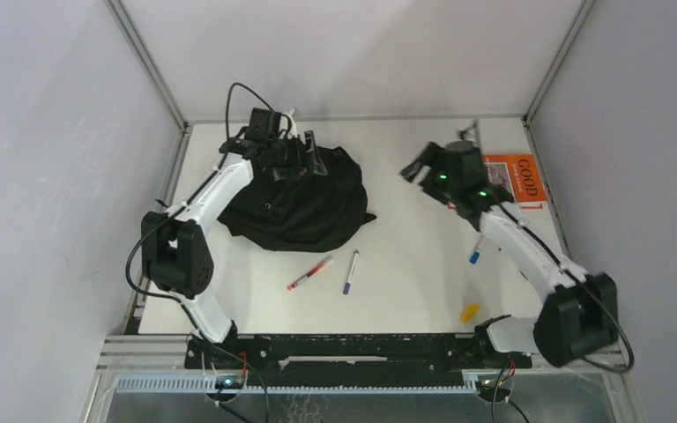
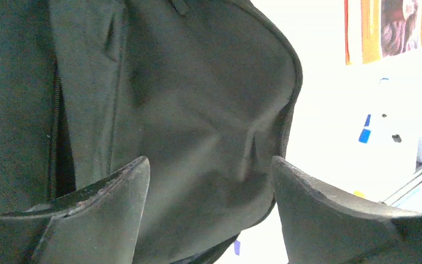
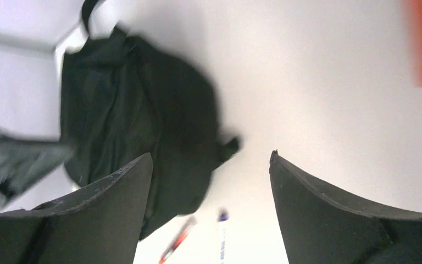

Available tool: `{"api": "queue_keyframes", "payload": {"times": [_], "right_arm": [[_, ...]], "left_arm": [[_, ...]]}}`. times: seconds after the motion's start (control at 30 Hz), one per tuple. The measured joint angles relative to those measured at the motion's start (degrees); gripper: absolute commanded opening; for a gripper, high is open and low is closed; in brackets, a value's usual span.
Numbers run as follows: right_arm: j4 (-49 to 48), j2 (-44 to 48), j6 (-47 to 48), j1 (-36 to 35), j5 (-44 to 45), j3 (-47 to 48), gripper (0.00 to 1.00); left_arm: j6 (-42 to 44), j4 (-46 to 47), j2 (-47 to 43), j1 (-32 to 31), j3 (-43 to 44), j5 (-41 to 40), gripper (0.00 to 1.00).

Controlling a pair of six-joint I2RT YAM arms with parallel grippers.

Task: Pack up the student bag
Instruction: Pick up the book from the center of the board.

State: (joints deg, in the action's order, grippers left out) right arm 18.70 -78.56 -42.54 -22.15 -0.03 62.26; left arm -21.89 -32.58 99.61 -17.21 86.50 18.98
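Note:
The student bag (image 1: 304, 207), a soft black backpack, lies crumpled on the left half of the white table. My left gripper (image 1: 308, 159) hovers at the bag's far top edge. In the left wrist view its jaws stand wide apart (image 2: 210, 170) with the bag's fabric and zip seam (image 2: 198, 110) right behind them and nothing pinched. My right gripper (image 1: 416, 167) hangs open above the table between the bag and an orange book (image 1: 520, 179). The right wrist view looks through the open jaws (image 3: 211, 165) toward the bag (image 3: 137, 110).
A red pen (image 1: 309, 273) and a blue-capped pen (image 1: 351, 271) lie in front of the bag. Another blue-tipped pen (image 1: 475, 256) and a small yellow item (image 1: 469, 311) lie by the right arm. The orange book sits at the far right edge.

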Motion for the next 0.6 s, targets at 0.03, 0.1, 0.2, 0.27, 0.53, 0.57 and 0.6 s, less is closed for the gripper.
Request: {"api": "queue_keyframes", "payload": {"times": [0.03,0.1,0.2,0.27,0.53,0.57,0.6], "right_arm": [[0.3,3.3,-0.1,3.2,1.2,-2.7,0.88],[1.0,8.1,-0.2,9.2,2.7,-6.9,0.88],[2.7,13.4,-0.3,20.2,3.4,-12.7,0.88],[3.5,14.4,-0.4,26.6,2.9,-15.2,0.87],[2.3,5.8,-4.8,38.9,-4.5,-17.6,0.79],[1.5,3.9,-5.8,39.5,-5.7,-17.6,0.78],[0.8,2.4,-6.6,39.9,-6.7,-17.6,0.78]], "left_arm": [[0.4,-1.1,0.0,-0.9,0.3,-1.0,0.88],[1.1,-2.8,-0.1,-2.8,1.2,-2.7,0.91],[1.9,-3.9,-1.2,-5.7,2.4,-5.6,0.92],[2.4,-4.0,-2.7,-8.2,2.8,-7.3,0.92],[2.8,-2.3,-4.2,-18.3,5.6,-7.5,0.92],[2.8,-2.3,-4.1,-18.9,5.6,-7.3,0.92],[2.8,-2.2,-4.1,-19.1,5.5,-7.2,0.92]]}}
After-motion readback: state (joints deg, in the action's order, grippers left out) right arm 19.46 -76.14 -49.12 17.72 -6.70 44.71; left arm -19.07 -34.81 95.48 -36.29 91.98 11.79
